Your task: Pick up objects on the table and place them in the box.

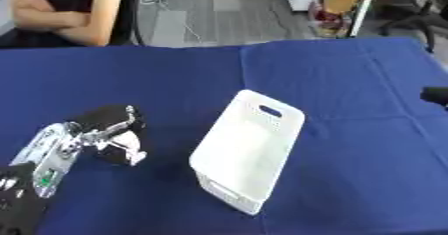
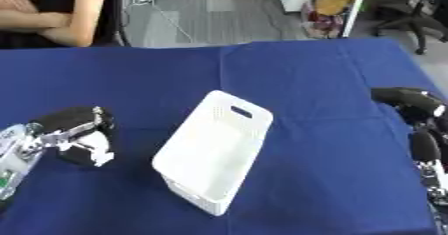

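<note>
Box (image 1: 248,149): white, mid-table, long axis running from near me to far-right.
My left hand (image 1: 112,131): left of box, nearer, fingers curled; whether it holds anything, I cannot tell.
My right hand (image 2: 409,104): right of box, well apart, fingers unclear.

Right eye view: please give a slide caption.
White box on blue table, left hand curled beside it, right hand at edge.

A lab or office workroom: beyond the box, the blue-clothed counter (image 1: 350,79) gives onto grey plank flooring (image 1: 227,9) with a trailing cable (image 2: 171,21) and a wheeled chair base (image 2: 407,21) at far right.
</note>
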{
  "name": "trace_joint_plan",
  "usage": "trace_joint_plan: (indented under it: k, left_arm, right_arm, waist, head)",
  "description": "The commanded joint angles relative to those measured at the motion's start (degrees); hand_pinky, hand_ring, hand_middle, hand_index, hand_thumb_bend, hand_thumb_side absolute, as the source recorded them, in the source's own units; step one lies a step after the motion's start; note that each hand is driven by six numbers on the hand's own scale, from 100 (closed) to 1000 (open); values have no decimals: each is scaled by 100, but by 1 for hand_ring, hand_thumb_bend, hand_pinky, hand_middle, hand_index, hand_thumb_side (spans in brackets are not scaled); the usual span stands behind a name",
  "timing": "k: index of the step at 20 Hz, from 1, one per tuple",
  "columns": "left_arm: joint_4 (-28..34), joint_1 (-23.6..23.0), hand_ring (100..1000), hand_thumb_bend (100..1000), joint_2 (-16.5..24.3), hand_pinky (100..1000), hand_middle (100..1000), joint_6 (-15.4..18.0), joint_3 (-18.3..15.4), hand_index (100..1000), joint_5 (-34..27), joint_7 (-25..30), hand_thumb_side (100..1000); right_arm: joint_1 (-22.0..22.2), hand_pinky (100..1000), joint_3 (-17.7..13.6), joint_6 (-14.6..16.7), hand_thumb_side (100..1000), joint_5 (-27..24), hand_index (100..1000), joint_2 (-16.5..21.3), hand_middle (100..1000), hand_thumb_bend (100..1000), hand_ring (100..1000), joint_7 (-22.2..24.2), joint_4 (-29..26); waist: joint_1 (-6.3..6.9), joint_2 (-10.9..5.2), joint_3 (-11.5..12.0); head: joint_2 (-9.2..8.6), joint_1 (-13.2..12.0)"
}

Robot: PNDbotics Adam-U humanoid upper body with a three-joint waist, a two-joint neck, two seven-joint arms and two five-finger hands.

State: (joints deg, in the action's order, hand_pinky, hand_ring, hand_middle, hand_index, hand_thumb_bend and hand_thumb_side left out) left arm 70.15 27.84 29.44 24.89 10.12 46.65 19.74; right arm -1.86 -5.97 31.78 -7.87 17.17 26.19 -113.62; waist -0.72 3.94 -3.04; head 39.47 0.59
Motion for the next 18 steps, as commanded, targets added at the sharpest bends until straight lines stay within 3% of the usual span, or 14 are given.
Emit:
trace_joint_plan:
  k: [1, 11, 18]
  left_arm:
    - [235, 67, 100, 100, 210, 100, 212, -68, -120, 245, -228, 15, 248]
    - [1316, 124, 100, 100, 685, 100, 201, -411, -430, 219, -1432, 58, 335]
    - [1792, 650, 100, 100, 779, 100, 204, -771, -496, 219, -2400, 197, 368]
  right_arm:
    - [-35, 850, -33, 8, 672, 5, 864, 91, 768, 100, 838, -6, -97]
    - [-28, 850, -43, -6, 672, 16, 864, 89, 768, 100, 839, -14, -97]
    - [-21, 850, -33, -12, 672, 16, 864, 94, 768, 100, 839, -11, -97]
  waist:
    - [1, -52, 11]
    - [23, -64, 3]
    - [32, -87, 7]
  head:
    - [-57, 48]
    - [-35, 69]
    - [-31, 46]
